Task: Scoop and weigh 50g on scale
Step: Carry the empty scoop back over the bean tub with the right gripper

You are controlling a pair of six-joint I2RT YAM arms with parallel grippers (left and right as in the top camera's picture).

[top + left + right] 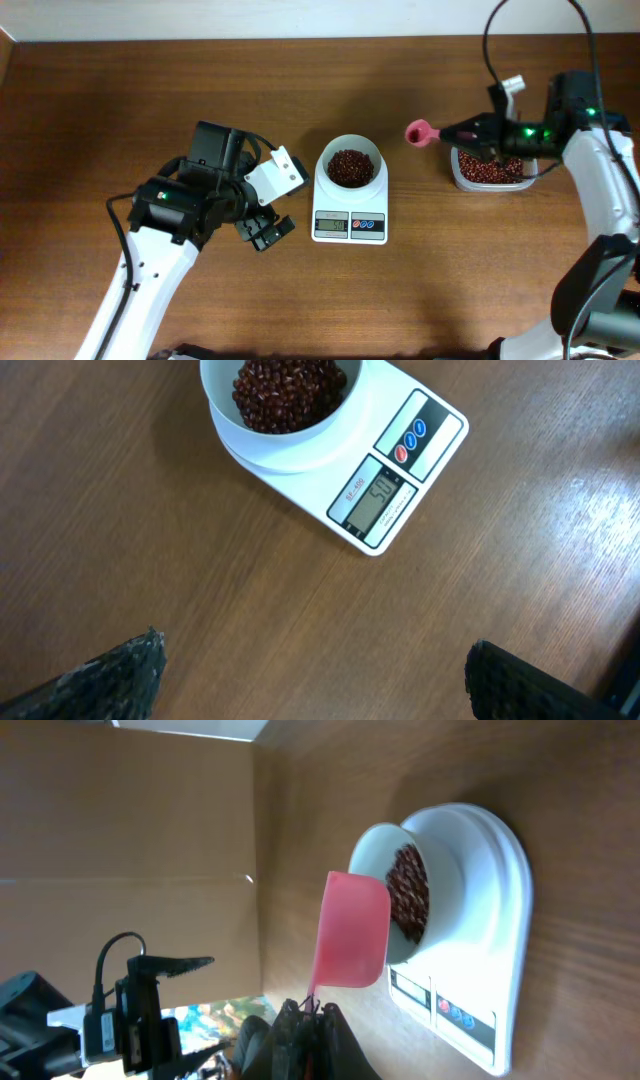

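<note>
The white scale stands mid-table, and its round bowl holds a heap of red-brown beans. My right gripper is shut on the thin handle of a pink scoop, held in the air between the scale and the bean tub. The scoop's cup looks empty from overhead. In the right wrist view the scoop juts from my right gripper toward the bowl's beans. My left gripper rests open left of the scale. Its fingers are spread over bare wood beside the scale.
A clear rectangular tub of the same beans sits at the right, under my right wrist. A black cable loops above the right arm. The wooden table meets a pale wall along the back edge.
</note>
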